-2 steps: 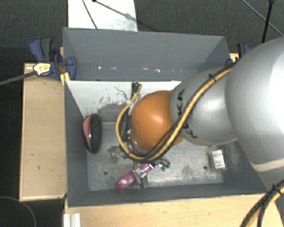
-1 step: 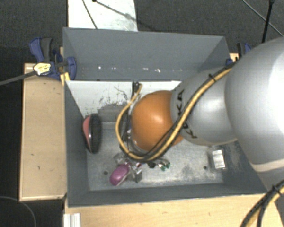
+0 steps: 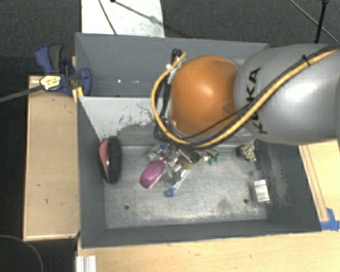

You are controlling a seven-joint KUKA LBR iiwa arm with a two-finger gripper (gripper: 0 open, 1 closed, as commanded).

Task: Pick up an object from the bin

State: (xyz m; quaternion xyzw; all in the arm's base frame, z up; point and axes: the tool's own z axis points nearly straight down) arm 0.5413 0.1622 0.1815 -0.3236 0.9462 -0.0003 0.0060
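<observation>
1. Silver KUKA arm [image 3: 294, 95]: enters from the right of the view. An orange domed cover [image 3: 201, 92] at its wrist, looped with yellow-and-black cable, hangs over the middle of the bin.

2. Grey metal bin [image 3: 215, 205]: rectangular, with sloping walls. The floor is scuffed, with dark speckling towards the rear left wall. Dark textured flooring [image 3: 22, 16] lies beyond the bin at upper left.

3. Tool [image 3: 177, 170]: metallic and low over the bin floor, just below the orange cover and slightly left of centre. Whether it is apart or together cannot be told.

4. Black oval object with a pink-red side [image 3: 110, 160]: lies against the left wall, well clear of the tool.

5. Purple rounded oval object [image 3: 152, 174]: smooth and matt, with its long axis tilted. It lies on the bin floor left of centre, just beside the tool on its left. Contact between them cannot be determined.

6. Small silver rectangular packet [image 3: 260, 191]: lies on the right of the floor, apart from everything else.

7. Small pale speckled piece [image 3: 248, 151]: near the rear right.

8. Small green bit [image 3: 213, 158]: just right of the tool.
</observation>
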